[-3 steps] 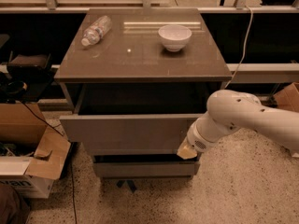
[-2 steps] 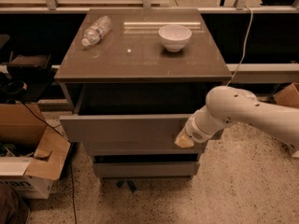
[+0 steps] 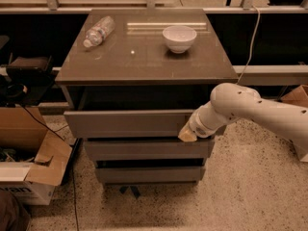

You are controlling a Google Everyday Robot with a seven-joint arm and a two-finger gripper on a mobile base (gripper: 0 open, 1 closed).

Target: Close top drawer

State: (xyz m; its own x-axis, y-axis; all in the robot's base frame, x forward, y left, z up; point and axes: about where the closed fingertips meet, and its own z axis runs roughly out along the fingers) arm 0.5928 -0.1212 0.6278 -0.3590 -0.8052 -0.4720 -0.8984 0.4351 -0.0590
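- Three grey drawers are stacked under the bench (image 3: 144,69). The top drawer (image 3: 125,124) is the widest and is pulled out partway.
- A dark gap is seen between the top drawer front and the bench edge, so the drawer is not closed.
- The gripper (image 3: 187,135) is set at the lower right corner of the top drawer front, its tan tip touching the panel.
- Whether the gripper is spread or closed cannot be told.
- The white arm (image 3: 260,112) is reached in from the right, low beside the bench.
- The middle drawer (image 3: 144,149) and bottom drawer (image 3: 149,173) are seen below, narrower.
- A white bowl (image 3: 179,36) is stood upright on the bench, right of centre. A plastic bottle (image 3: 98,31) is laid on its side at back left, well apart from it.
- An open cardboard box (image 3: 29,143) is seen on the floor at left.
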